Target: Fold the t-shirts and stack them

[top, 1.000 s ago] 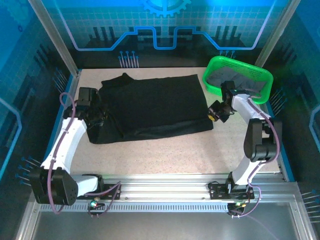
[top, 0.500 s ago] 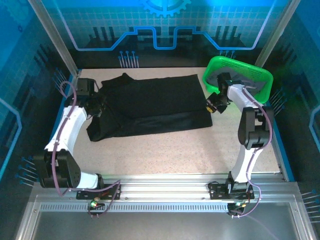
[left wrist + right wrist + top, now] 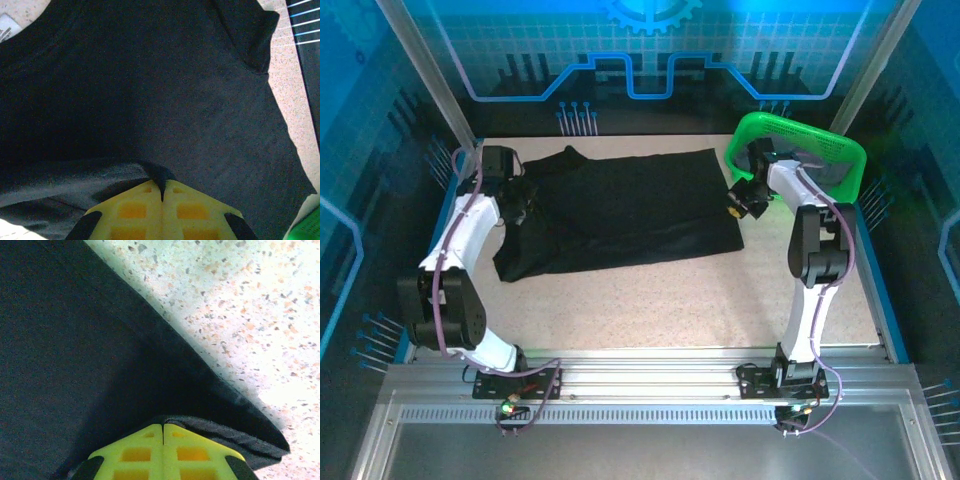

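A black t-shirt lies spread across the far half of the table. My left gripper is at its left side, and in the left wrist view the yellow fingers are shut on a pinched fold of the black cloth. My right gripper is at the shirt's right edge. In the right wrist view it is shut on the doubled hem of the shirt, next to bare tabletop. Dark grey cloth lies in the green basket.
The green mesh basket stands at the far right corner, just behind my right arm; its corner also shows in the left wrist view. A white label sits at the shirt's neck. The speckled tabletop stretches toward the rail.
Both grippers have moved toward the far side, drawing the shirt's near edge back with them. The cloth now covers less of the table's near part.
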Controlling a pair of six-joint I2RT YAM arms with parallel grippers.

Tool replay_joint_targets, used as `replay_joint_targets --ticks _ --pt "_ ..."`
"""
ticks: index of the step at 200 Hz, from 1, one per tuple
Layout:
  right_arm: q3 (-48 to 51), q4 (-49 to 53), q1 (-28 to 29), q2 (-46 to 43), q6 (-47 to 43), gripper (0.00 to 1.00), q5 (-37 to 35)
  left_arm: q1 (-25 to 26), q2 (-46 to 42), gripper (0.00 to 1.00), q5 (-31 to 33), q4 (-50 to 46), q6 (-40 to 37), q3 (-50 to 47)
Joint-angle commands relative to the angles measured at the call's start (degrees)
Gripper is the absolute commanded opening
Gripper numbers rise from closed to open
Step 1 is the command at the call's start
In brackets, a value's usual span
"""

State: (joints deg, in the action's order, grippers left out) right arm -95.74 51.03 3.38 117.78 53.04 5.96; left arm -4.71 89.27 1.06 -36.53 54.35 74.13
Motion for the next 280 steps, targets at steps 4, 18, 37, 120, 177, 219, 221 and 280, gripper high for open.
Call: replay_joint_targets --ticks 4,18,37,120,177,219,221,280 --pt "-2.8 2.5 0.8 2.5 0.7 0.0 -1.5 -0.9 3.3 0.0 0.3 1.0 -4.5 3.3" --pt "-3.8 2.9 1.0 3.4 0.6 0.0 -1.6 -1.0 5.3 0.0 -0.2 1.4 -5.8 4.2" --pt "-4.8 3.4 1.1 4.3 0.4 0.0 -2.1 -1.2 8.7 0.0 -1.7 2.2 -7.9 6.3" --pt "-8.1 7.0 1.8 -1.9 -8.8 0.53 -5.1 -2.6 4.0 0.6 4.0 -11.4 -11.2 8.6" --pt "8.5 -0.7 9.0 -10.8 -13.1 0.36 -4.3 -3.6 -8.9 0.33 -4.8 -7.3 3.1 -18.8" --pt "12.4 -2.2 9.7 -8.8 -15.6 0.26 -3.2 -8.3 1.3 0.28 -3.9 -4.1 2.1 -16.2" --pt "12.2 -2.1 9.6 -8.5 -15.8 0.26 -3.3 -8.6 2.0 0.28 -3.9 -4.0 1.9 -15.7" --pt "5.2 5.7 7.8 1.4 -19.7 0.31 -7.0 -13.6 18.9 0.23 1.7 -10.4 -4.9 -4.2"
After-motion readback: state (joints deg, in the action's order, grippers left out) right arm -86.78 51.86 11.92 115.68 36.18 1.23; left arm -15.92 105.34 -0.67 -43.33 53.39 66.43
